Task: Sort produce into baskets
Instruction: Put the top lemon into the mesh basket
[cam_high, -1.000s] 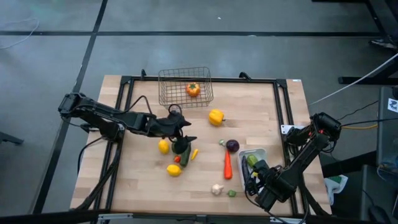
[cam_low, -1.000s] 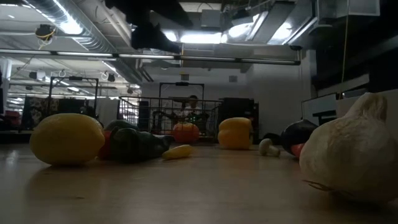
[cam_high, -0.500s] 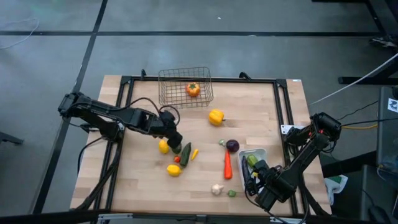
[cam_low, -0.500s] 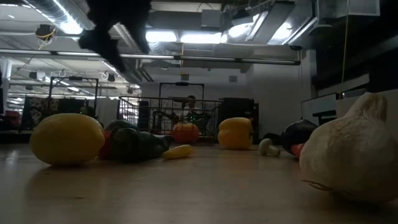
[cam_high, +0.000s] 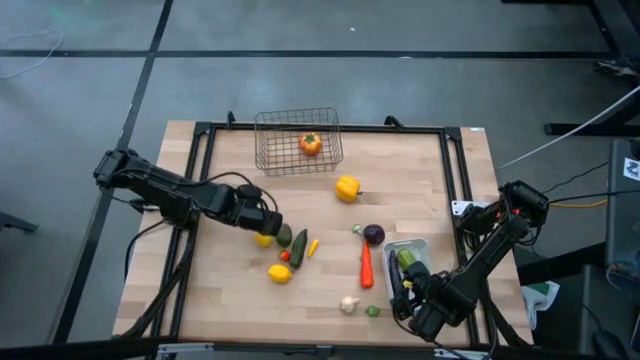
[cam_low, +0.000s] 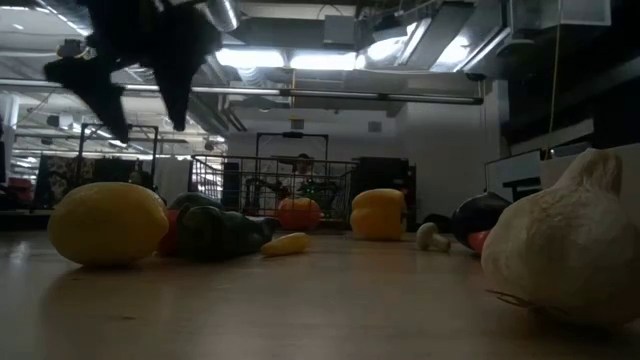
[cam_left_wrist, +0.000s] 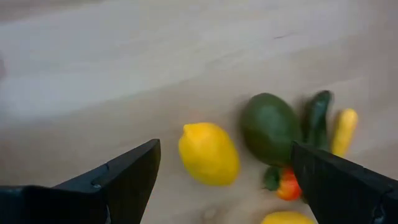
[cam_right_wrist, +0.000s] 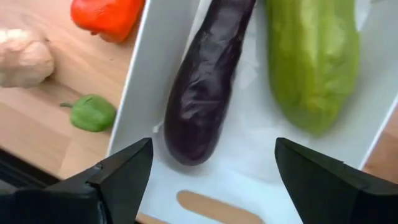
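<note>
My left gripper (cam_high: 267, 224) (cam_left_wrist: 222, 180) hangs open above a yellow lemon (cam_left_wrist: 208, 154) (cam_high: 263, 238), pointing steeply down and clear of it. Beside that lemon on the table lie a dark green fruit (cam_left_wrist: 269, 127), a cucumber (cam_left_wrist: 317, 118), a small yellow piece (cam_left_wrist: 343, 130), a small red-orange piece (cam_left_wrist: 286, 185) and a second lemon (cam_high: 280, 273). The wire basket (cam_high: 270, 150) holds an orange tomato (cam_high: 311, 144). My right gripper (cam_high: 404, 287) (cam_right_wrist: 214, 180) stands open over the white tray (cam_right_wrist: 249, 162), where a purple eggplant (cam_right_wrist: 205, 81) and a green cucumber (cam_right_wrist: 314, 62) lie.
Loose on the table are a yellow pepper (cam_high: 347, 187), a round purple piece (cam_high: 373, 235), an orange carrot (cam_high: 366, 265), white garlic (cam_high: 348, 304) and a small green piece (cam_high: 372, 311). A black frame (cam_high: 200, 180) edges the tabletop.
My left gripper has gone toward the table's left edge and a little down, from over the green pieces to over the lemon. It has tipped from nearly level to pointing steeply down and has rolled about its own axis. Its fingers have stayed open.
</note>
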